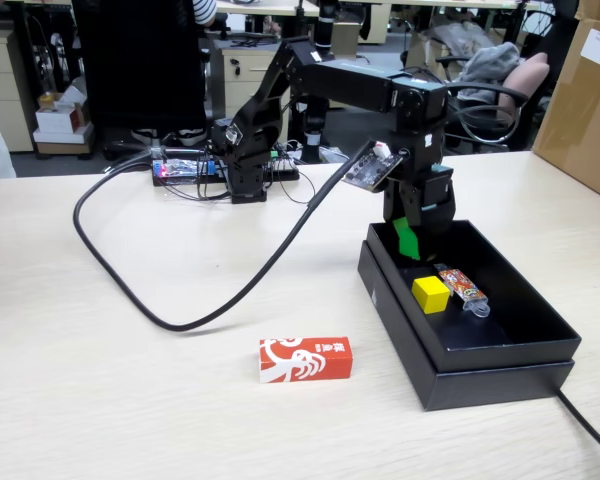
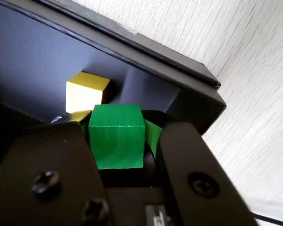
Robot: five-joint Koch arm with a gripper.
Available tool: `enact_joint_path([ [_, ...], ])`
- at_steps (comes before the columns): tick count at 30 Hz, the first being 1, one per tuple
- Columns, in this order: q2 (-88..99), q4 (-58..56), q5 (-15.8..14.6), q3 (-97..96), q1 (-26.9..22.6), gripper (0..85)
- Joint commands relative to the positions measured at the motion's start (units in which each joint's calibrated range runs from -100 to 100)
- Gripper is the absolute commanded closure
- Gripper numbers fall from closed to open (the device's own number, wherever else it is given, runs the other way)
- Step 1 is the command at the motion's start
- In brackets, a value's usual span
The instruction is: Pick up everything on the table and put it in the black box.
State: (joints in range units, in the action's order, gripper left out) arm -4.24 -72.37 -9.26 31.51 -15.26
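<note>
In the fixed view, the gripper (image 1: 412,238) hangs over the far end of the black box (image 1: 540,352), clamped on the green cube (image 1: 408,240). Below and to the right of it, inside the box, lie the yellow cube (image 1: 431,293) and, just beside that, a colourful wrapped packet (image 1: 461,286). The red-orange carton (image 1: 305,359) lies on the table (image 1: 100,400), well to the gripper's lower left, outside the box.

In the wrist view, the gripper (image 2: 117,141) pinches the green cube (image 2: 116,135) between its black jaws. Just beyond the cube sits the yellow cube (image 2: 86,91) against the black box wall (image 2: 146,75).
</note>
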Motion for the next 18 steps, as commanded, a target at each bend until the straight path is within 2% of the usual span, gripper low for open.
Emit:
enact_joint_path([
  [1,1.0,0.3,0.1,0.9,0.0,68.5],
  [3,0.9,0.3,0.2,-0.2,-0.1,68.2],
  [7,0.9,0.4,0.2,-2.5,-0.1,53.1],
  [13,4.5,0.4,0.2,-3.0,0.0,52.8],
  [16,11.0,0.4,0.3,-2.7,0.7,52.7],
  [18,19.0,0.4,0.2,-2.1,2.6,49.6],
])
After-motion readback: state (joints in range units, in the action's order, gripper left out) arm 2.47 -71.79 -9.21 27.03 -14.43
